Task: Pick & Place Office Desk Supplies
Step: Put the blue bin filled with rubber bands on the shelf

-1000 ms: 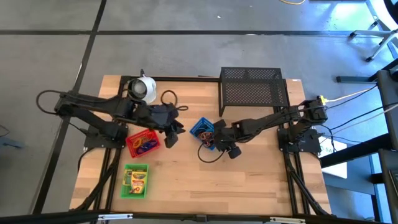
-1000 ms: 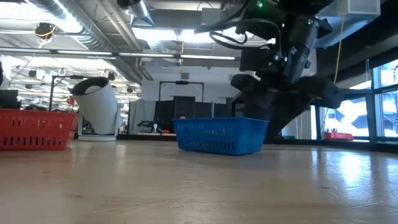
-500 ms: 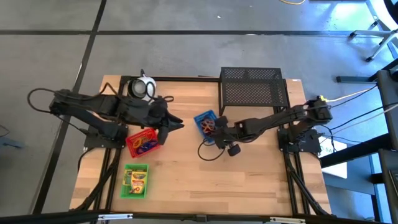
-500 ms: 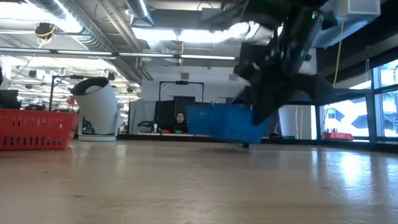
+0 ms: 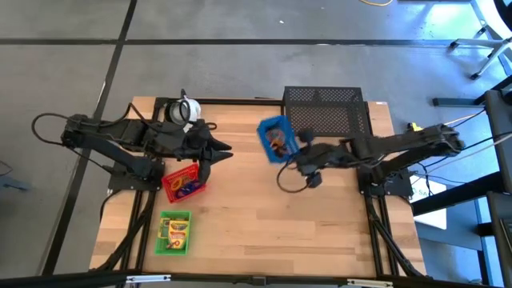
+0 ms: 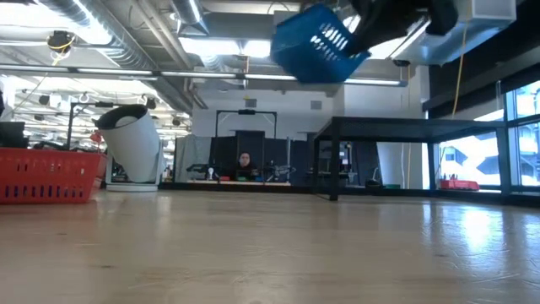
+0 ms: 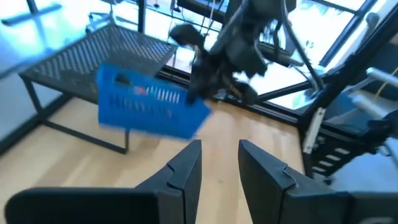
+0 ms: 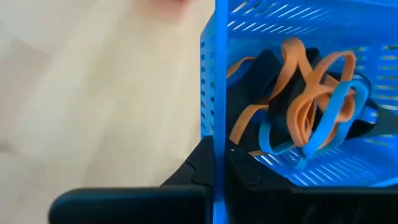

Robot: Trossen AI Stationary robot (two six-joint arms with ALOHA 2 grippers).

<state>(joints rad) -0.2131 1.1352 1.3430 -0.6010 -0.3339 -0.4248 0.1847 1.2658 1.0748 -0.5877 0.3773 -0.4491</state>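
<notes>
A light wooden desk stands on a grey floor. A black wire-mesh rack sits at its far edge, right of centre. A white round object rests near the far left corner. Beyond the desk, a person sits in the room behind.

Right gripper clamped shut, raised, left gripper part-open, hovering

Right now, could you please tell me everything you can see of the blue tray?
The blue tray is a small rectangular plastic basket with slotted walls. It hangs tilted in the air, clear of the table, beside the black wire-mesh rack. The right gripper is shut on its wall. Inside lie orange and blue loops.
</notes>
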